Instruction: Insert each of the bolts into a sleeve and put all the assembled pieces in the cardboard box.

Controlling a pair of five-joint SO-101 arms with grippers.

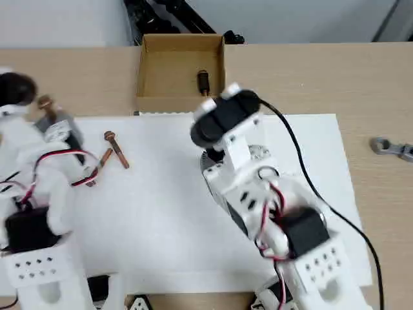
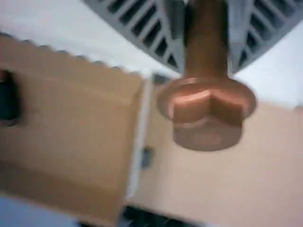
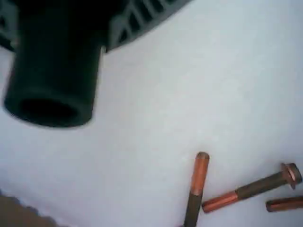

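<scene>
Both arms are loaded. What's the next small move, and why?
Probably bring the left gripper toward the right gripper over the mat and line them up. The left holds a bolt, head outward. The right holds an empty sleeve. The two sit far apart.

Held copper bolt (image 2: 207,111), held black sleeve (image 3: 54,75); sleeved piece (image 1: 202,82) inside cardboard box (image 1: 169,71)
</scene>
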